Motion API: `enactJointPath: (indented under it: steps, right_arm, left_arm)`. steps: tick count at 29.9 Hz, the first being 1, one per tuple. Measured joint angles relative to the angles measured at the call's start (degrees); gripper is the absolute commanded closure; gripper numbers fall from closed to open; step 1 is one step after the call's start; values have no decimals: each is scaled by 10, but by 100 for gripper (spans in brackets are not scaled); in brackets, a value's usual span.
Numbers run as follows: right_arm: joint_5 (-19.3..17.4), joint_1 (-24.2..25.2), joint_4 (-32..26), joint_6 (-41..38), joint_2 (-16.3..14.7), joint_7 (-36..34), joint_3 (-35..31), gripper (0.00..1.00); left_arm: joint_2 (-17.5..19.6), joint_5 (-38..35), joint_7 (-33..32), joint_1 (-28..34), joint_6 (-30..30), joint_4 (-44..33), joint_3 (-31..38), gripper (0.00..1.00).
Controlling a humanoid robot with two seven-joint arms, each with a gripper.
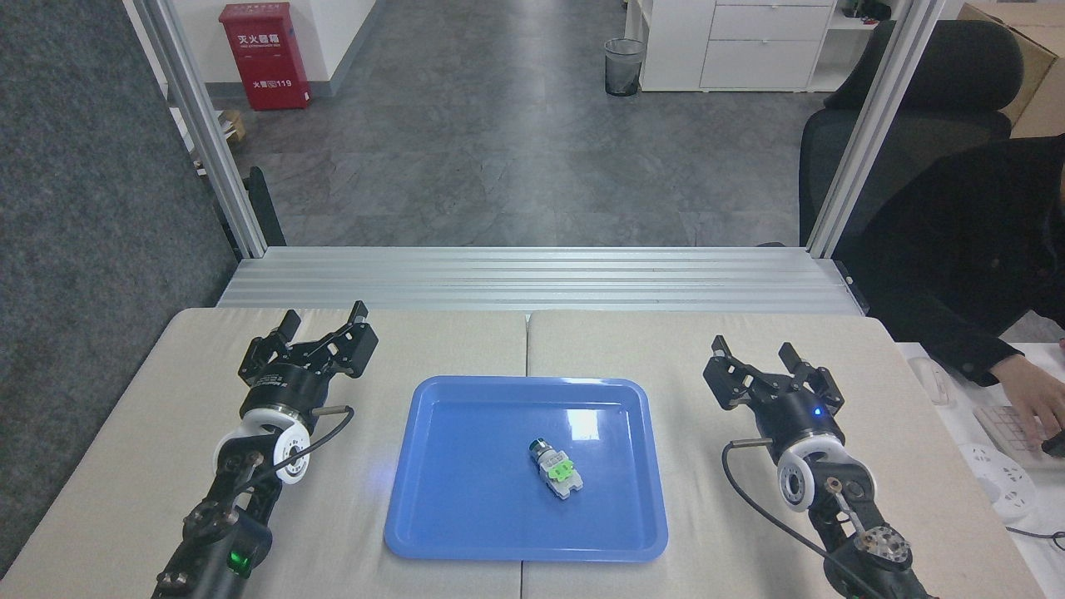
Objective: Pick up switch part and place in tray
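The switch part (555,467), with a silver end, green clip and white block, lies inside the blue tray (449,516), a little right of the tray's middle. My right gripper (755,349) stands open over the beige table, to the right of the tray and holding nothing. My left gripper (323,316) is open too, left of the tray's far corner, with nothing between its fingers.
A person in a dark sleeve (965,274) sits at the right with a hand (1036,398) on a keyboard beside the table. An aluminium frame rail (532,279) runs along the table's far edge, with posts at both corners.
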Motion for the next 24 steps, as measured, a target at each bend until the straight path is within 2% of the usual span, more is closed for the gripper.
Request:
enactJointPath:
  steps: [5,10,24]
  right_arm:
    - [5,2,7,-11,-22,1,-7,0]
    - [29,2,14,-41,-39,3,-13,0]
    - [64,-2,24,-61,-73,1,-25,0]
  left_arm:
    - [0,0,0,0,0,0,0,0]
    - [0,0,0,0,0,0,0,0]
    - [0,0,0,0,0,0,0,0]
